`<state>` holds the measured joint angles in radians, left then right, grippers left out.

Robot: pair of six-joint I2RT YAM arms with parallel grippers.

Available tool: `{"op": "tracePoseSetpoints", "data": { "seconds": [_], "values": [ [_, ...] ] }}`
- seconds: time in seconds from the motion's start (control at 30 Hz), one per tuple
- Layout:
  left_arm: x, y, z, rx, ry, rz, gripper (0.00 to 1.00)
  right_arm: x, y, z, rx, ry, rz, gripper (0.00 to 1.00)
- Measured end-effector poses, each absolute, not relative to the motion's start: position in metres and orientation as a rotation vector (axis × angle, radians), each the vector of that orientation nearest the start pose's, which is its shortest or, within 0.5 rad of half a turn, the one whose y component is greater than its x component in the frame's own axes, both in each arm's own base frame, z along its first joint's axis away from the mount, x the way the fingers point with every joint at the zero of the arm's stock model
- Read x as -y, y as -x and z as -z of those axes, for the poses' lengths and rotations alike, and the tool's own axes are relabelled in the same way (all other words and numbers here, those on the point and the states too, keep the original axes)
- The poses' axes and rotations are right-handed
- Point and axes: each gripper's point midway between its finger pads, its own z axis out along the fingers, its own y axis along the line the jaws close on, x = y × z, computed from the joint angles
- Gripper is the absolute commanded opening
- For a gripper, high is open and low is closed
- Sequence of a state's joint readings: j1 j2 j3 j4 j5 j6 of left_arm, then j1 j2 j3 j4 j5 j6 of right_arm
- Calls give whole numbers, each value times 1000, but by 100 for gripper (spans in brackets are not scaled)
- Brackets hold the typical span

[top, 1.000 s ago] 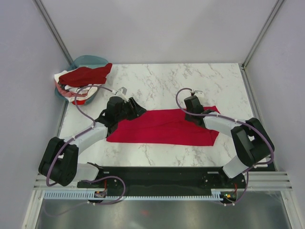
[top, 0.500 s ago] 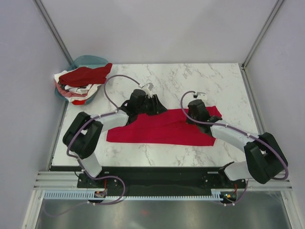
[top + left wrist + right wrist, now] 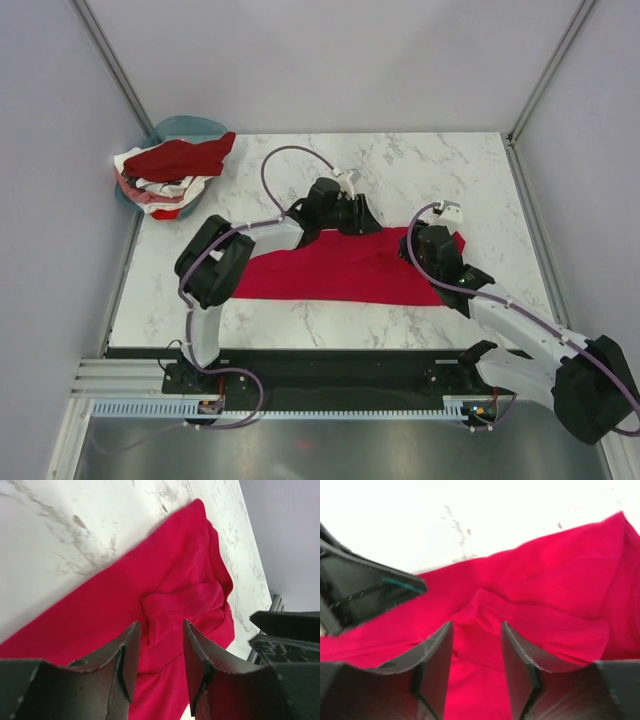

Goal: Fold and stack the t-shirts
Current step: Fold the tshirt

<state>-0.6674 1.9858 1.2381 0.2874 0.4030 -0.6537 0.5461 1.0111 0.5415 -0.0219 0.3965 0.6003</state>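
Teal basin [image 3: 186, 127] holds dark red, white shirts [image 3: 172, 162]; left, right jaws parted over crimson shirt [image 3: 340, 275].

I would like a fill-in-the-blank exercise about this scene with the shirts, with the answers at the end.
The fingers of the left gripper and the right gripper are ____, holding nothing, over the red shirt. The pile of shirts lies in a basin at the far ____ corner. The table top looks like white ____.
Missing words: open; left; marble.
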Motion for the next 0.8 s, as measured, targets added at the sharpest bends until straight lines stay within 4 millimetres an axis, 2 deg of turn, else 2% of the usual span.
{"op": "tracePoseSetpoints", "data": {
  "seconds": [0.03, 0.13, 0.17, 0.2, 0.27, 0.33, 0.4, 0.47, 0.63, 0.7, 0.8],
  "values": [
    [410, -359, -99, -2211, -317, 1199, 46, -127, -305, -128, -2027, -312, -292, 48],
    [428, -350, -92, -2222, -374, 1203, 46, -120, -309, -109, -2081, -334, -221, 31],
    [433, -348, -89, -2226, -391, 1204, 45, -116, -310, -104, -2095, -346, -201, 21],
    [438, -346, -86, -2233, -404, 1204, 44, -111, -312, -100, -2106, -362, -183, 16],
    [442, -342, -79, -2253, -420, 1198, 44, -102, -319, -96, -2113, -403, -165, 6],
    [442, -341, -73, -2274, -423, 1186, 44, -86, -330, -93, -2120, -469, -163, 0],
    [439, -341, -68, -2293, -420, 1170, 44, -75, -342, -87, -2139, -519, -168, 0],
    [437, -341, -65, -2302, -417, 1160, 45, -75, -354, -81, -2172, -533, -178, 0],
    [436, -342, -51, -2333, -410, 1143, 44, -102, -381, -62, -2269, -490, -258, 0],
    [435, -341, -43, -2352, -408, 1134, 44, -108, -385, -52, -2303, -480, -275, 0],
    [434, -340, -36, -2373, -407, 1129, 43, -115, -380, -31, -2368, -468, -298, 0]
  ]
}}
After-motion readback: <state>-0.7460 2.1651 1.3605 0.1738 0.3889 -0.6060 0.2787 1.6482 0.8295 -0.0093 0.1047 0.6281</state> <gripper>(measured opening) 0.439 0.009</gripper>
